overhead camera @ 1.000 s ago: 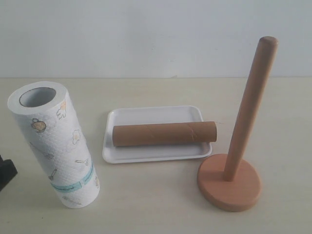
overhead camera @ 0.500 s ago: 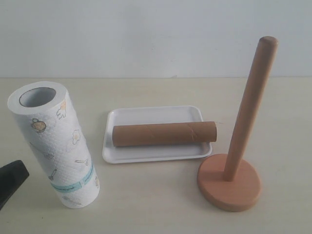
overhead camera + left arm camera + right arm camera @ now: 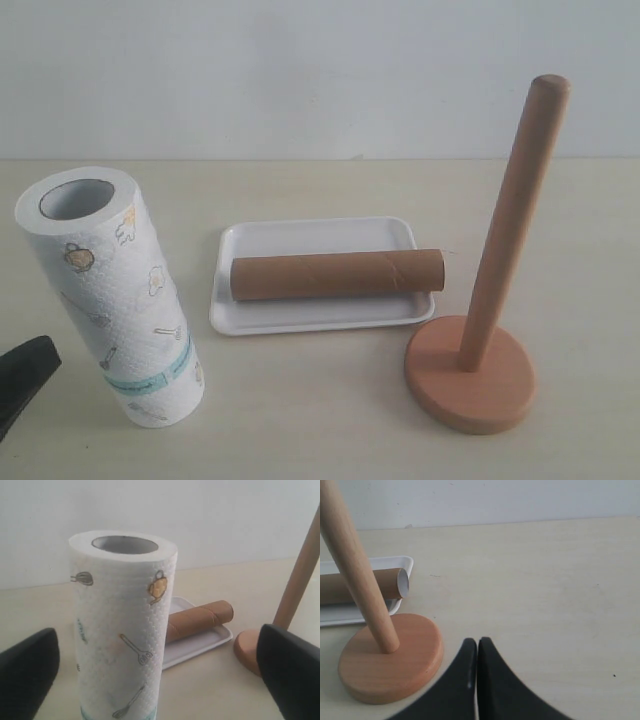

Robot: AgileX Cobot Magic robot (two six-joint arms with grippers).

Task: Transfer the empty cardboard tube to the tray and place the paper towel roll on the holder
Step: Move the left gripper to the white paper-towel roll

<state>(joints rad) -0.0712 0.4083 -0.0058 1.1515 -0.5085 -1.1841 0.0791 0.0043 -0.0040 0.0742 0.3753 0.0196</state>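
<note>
Since half a second ago only the dark finger of the left gripper has shifted, a little lower and nearer the picture's edge. It sits far left of the tray. Roll, tube and holder lie as before.

The exterior view catches that one finger only. The left wrist view shows the left gripper with both fingers spread wide, one on each side of the paper towel roll, and neither touches it.

The roll stands upright on the pale surface, left of the tray and apart from it, with its hollow core open at the top. It carries small drawings (a pot, a whisk, a spatula) and a teal band near its foot.

The empty cardboard tube lies lengthwise in the tray, and its right end reaches over the tray's right rim.

The holder stands just right of the tray, with its post bare.

Only the right wrist view shows the right gripper. Its fingers are pressed together and hold nothing, near the holder's round base on the side away from the tray. The same view looks into the tube's open end.
</note>
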